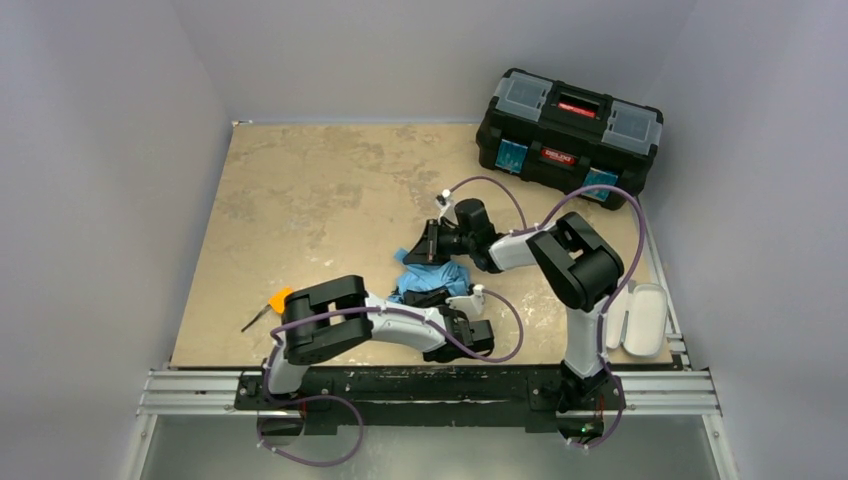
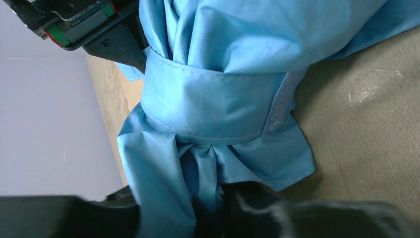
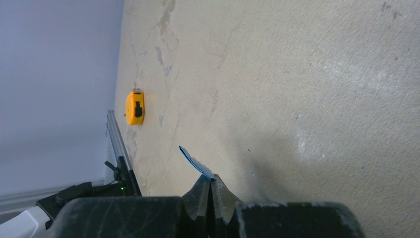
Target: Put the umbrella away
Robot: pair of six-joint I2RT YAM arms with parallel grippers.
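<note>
I see umbrella [image 1: 430,282] bundled on table [image 1: 320,190], approx mid near edge, strap [image 2: 213,104] wrapped round it. L gripper [image 2: 183,218] is opening round its blue fabric. R gripper [image 3: 211,186] is pressed together, nipping a thin blue fabric corner.

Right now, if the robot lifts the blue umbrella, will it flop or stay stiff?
Probably floppy at the edges: the umbrella is crumpled cloth with loose folds. Its strap is wrapped round the middle, so the bundle should hold together. It likely won't roll, since cloth sprawls on the table.
</note>
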